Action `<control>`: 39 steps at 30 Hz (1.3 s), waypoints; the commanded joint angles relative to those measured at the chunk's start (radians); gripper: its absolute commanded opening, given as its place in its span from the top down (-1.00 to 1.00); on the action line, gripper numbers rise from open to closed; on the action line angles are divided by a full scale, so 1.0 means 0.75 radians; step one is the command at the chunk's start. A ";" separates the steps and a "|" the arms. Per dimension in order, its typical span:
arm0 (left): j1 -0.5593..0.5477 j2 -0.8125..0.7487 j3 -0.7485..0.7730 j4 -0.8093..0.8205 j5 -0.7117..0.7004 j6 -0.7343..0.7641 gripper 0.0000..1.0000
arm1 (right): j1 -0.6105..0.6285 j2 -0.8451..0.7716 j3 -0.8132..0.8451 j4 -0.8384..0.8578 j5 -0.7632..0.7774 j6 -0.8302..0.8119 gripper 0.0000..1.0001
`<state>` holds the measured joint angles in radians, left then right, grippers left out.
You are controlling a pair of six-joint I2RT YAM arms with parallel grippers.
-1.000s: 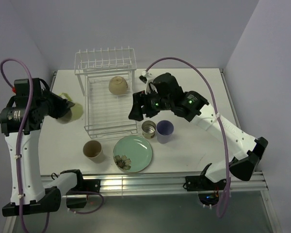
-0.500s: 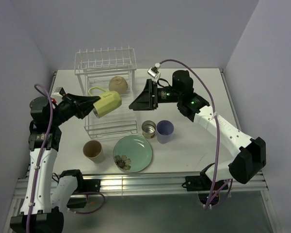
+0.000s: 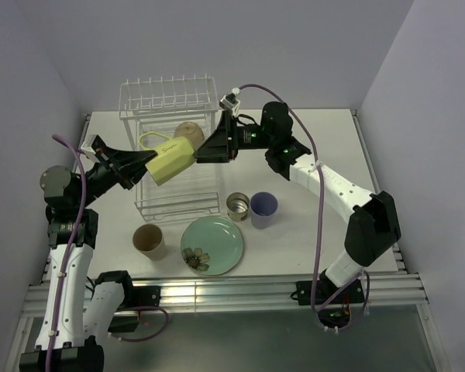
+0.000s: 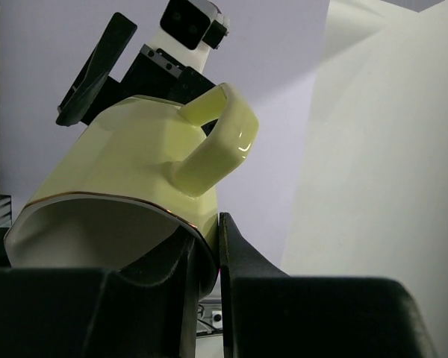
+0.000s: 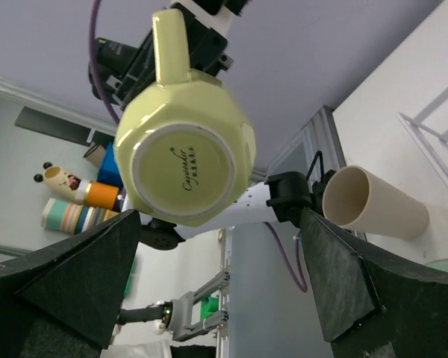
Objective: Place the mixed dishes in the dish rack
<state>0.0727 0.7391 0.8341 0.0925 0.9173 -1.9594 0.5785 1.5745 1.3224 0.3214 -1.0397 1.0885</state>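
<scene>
Overhead, left-wrist and right-wrist views of the loading scene.

The left hand is clamped on the rim of the pale yellow-green handled mug. In the left wrist view one finger lies outside the wall and the other inside the mouth. The mug is held in the air over the white wire dish rack, tipped on its side, handle uppermost and base turned towards the right hand.

The right hand is also raised above the rack, just beside the mug, with its jaws standing wide apart. In the right wrist view the mug's round base sits between the two dark fingers, and no contact with them can be made out.

The cream bowl rests in the far part of the rack, below the row of upright prongs, partly hidden by the mug.

On the white worktop stand the tan cup, in front of the rack, and the small metal cup and the lavender cup, to the right of its front end. The last two stand just beside each other. The mint-green plate with a flower motif lies flat between the tan cup and that pair.
</scene>
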 commanded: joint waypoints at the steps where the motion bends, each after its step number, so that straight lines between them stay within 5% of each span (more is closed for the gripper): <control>1: -0.005 -0.034 0.007 0.159 0.041 -0.112 1.00 | 0.024 0.038 0.124 0.201 -0.011 0.097 -0.88; 23: -0.005 0.000 -0.006 0.185 0.021 -0.079 1.00 | 0.227 0.152 0.260 0.285 -0.007 0.177 -0.73; 39: -0.003 -0.006 -0.051 0.233 0.016 -0.116 1.00 | 0.278 0.232 0.262 0.737 -0.144 0.471 -0.86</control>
<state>0.0757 0.7338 0.8036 0.1917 0.9623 -2.0029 0.7280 1.7676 1.4532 0.7155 -1.0710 1.3716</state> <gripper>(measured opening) 0.166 0.938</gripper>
